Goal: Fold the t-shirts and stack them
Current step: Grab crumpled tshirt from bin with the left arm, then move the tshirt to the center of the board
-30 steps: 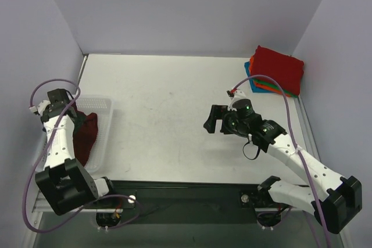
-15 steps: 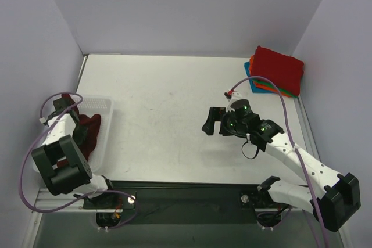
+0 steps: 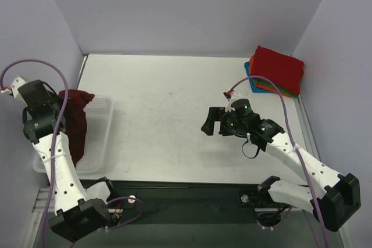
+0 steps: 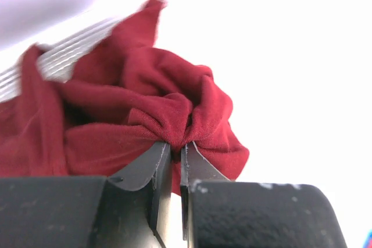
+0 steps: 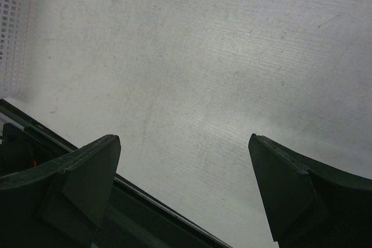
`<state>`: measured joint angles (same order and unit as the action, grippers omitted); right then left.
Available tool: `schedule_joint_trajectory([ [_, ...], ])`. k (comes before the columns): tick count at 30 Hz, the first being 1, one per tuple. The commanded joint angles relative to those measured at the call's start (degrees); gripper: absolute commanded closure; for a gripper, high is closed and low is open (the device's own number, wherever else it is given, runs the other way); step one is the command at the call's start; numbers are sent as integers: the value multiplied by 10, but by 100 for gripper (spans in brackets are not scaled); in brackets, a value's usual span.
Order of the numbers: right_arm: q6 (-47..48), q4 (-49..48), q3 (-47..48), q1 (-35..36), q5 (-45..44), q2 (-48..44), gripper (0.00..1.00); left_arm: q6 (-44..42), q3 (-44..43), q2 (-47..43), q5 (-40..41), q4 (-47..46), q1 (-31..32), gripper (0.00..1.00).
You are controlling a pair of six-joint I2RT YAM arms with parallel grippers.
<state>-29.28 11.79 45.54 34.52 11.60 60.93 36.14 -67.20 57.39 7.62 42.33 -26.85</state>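
Observation:
A dark maroon t-shirt [image 3: 74, 120] hangs in a bunch above the white mesh basket [image 3: 103, 126] at the left. My left gripper [image 4: 175, 146] is shut on a pinched fold of the maroon t-shirt [image 4: 145, 108], lifted over the basket. At the back right corner lies a stack of folded t-shirts [image 3: 276, 69], a bright red one on top with orange, green and blue edges below. My right gripper [image 3: 213, 121] hovers open over the bare table right of centre, nothing between its fingers [image 5: 87, 166].
The basket's mesh wall [image 5: 13, 27] shows at the left edge of the right wrist view. Grey walls close the table on three sides. The dark front rail [image 3: 186, 193] runs along the near edge between the arm bases.
My left gripper closed on the maroon t-shirt in the basket, and the arm rose, drawing the cloth up out of it. The right arm barely moved.

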Motion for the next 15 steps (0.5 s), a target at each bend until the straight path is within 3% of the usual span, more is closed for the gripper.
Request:
schedule_joint_trajectory([
  [1, 4, -3, 34, -4, 14, -10, 0, 0, -76, 10, -116, -37, 7, 100],
  [4, 10, 2, 57, -3, 9, -9, 0, 9, -159, 24, -153, -62, 41, 100],
  [10, 19, 27, 122, -3, -13, 2, 0, -10, -372, 86, -97, -78, 227, 100],
  [11, 19, 28, 130, -3, -16, 1, 0, -15, -427, 98, -81, -67, 285, 100],
  [15, 19, 37, 161, -3, -23, -3, 0, -51, -502, 144, -42, -53, 392, 100],
])
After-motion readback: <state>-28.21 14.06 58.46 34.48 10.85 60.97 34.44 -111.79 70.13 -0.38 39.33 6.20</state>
